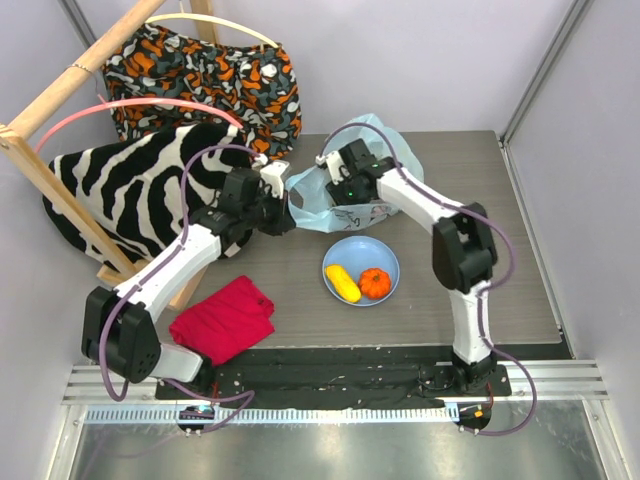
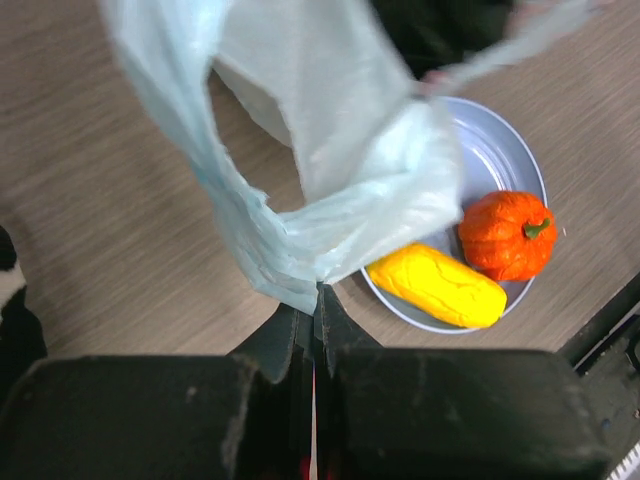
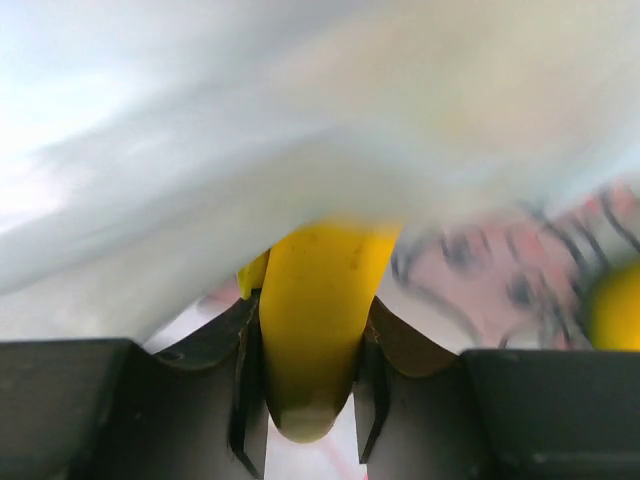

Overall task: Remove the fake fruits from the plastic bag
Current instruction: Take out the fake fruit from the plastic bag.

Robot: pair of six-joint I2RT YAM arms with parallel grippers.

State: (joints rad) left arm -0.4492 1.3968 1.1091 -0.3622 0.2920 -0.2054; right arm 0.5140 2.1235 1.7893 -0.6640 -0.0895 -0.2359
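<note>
Banana bunch (image 3: pixel 315 320), long axis along right fingers (image 3: pixel 222 338) clamping it, left fingers (image 2: pixel 282 345) pinching plastic bag (image 2: pixel 340 150) edge.

Surface finish, as observed.
Noted: plastic bag (image 2: pixel 340 170) thin translucent film, crinkled, faint sheen; banana bunch (image 3: pixel 315 320) smooth yellow plastic, slight gloss; ribbed orange fruit (image 2: pixel 507 235) glossy; oblong yellow piece (image 2: pixel 437 287) duller, finely pitted; plate (image 2: pixel 500 160) smooth, glossy; table (image 2: pixel 100 220) matt wood-grain; red cloth (image 1: pixel 222 320) soft, matt.
</note>
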